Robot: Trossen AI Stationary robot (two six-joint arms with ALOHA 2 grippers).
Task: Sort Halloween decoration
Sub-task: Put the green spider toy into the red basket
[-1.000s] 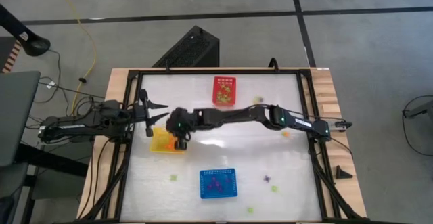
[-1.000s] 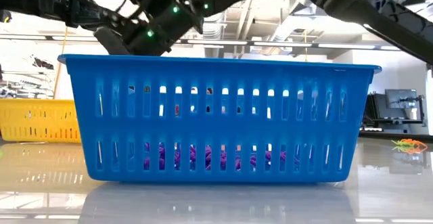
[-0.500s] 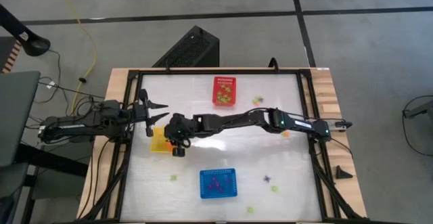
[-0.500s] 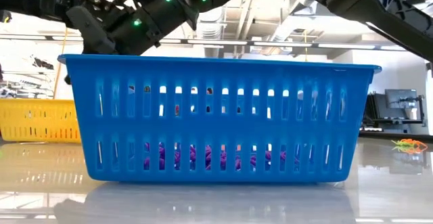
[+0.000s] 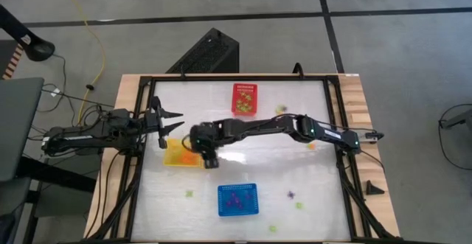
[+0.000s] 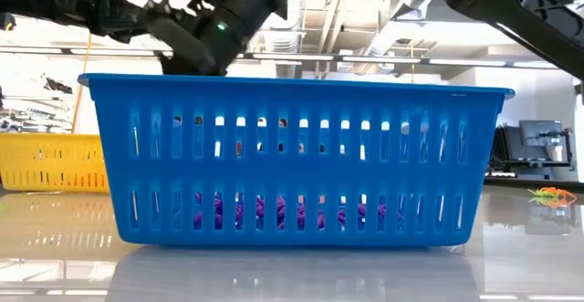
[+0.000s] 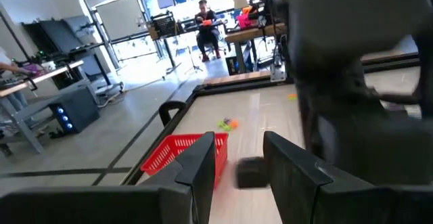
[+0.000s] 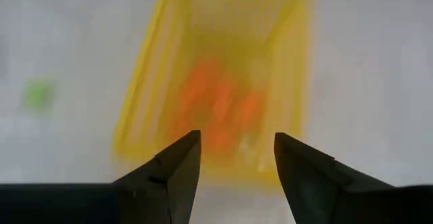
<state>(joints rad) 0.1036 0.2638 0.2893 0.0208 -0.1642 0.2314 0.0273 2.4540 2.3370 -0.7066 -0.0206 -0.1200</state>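
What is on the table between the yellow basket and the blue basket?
From above, one small green trinket lies between the yellow basket and the blue basket. The rest of that stretch is bare table.

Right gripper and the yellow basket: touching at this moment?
Apart. In the right wrist view the right gripper stands open with nothing between its fingers, looking into the yellow basket with orange trinkets inside it.

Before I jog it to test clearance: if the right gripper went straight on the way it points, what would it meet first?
Probably the yellow basket: the open right gripper points into it, at the orange trinkets inside. Depth is unclear.
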